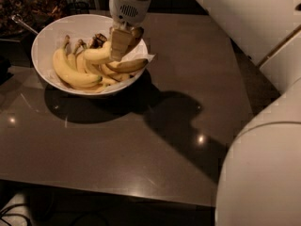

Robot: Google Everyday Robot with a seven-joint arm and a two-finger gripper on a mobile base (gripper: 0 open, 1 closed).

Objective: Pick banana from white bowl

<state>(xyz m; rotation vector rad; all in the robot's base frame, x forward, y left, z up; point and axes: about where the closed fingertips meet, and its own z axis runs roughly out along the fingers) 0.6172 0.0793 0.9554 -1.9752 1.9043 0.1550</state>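
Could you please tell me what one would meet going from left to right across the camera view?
white bowl, left rim → strongly curved banana lying in it → gripper, down over the bowl's right half among the bananas → robot's white body at the right edge.

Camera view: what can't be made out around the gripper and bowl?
- Gripper, low over the white bowl's right side: it covers the middle of the banana it holds.
- Lower bananas: buried under the top ones.
- Bowl's far rim: partly behind the wrist.
- Top-left items: dark, cut by the edge.
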